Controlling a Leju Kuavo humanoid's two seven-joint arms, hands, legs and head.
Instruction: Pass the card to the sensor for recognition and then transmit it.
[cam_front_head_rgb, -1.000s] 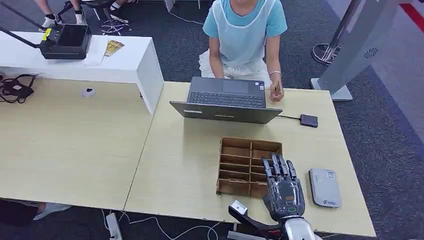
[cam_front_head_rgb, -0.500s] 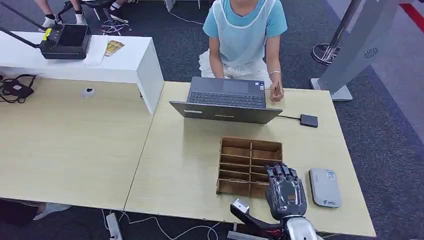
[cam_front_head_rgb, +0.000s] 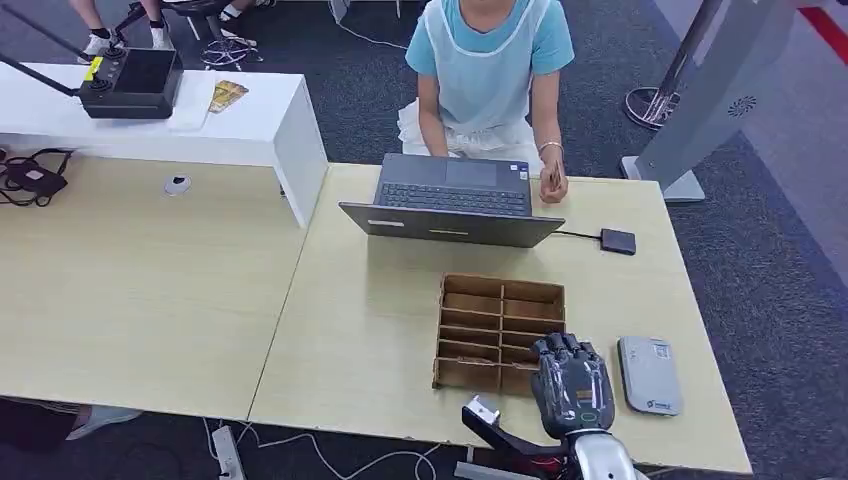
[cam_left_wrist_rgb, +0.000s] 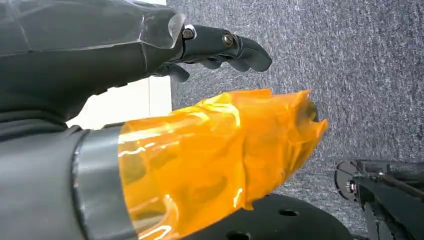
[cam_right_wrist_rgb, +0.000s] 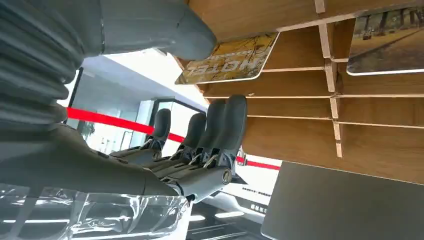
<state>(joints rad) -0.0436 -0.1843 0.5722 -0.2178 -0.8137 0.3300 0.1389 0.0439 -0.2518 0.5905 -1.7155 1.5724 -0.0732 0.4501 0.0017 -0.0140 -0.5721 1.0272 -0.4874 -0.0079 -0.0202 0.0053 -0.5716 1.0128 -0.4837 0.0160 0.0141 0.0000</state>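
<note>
A: Tabletop (cam_front_head_rgb: 360, 330) first, then the wooden divider box (cam_front_head_rgb: 498, 331) near its front edge. Where is the card?

B: A hotel card (cam_right_wrist_rgb: 227, 64) stands in a near compartment, just beside the right hand's thumb (cam_right_wrist_rgb: 165, 27). The grey card reader (cam_front_head_rgb: 649, 375) lies just right of the box.

A: And the right hand (cam_front_head_rgb: 572, 384)?

B: It hovers over the box's near right corner, fingers (cam_right_wrist_rgb: 222, 130) curled downward toward the slots, thumb apart from them, nothing between them yet. I'd bring thumb and fingers onto the card's two faces and lift it straight out, clear of the dividers.

A: The left hand (cam_left_wrist_rgb: 150, 100)?

B: It hangs over the carpet, fingers curled together, holding nothing.
</note>
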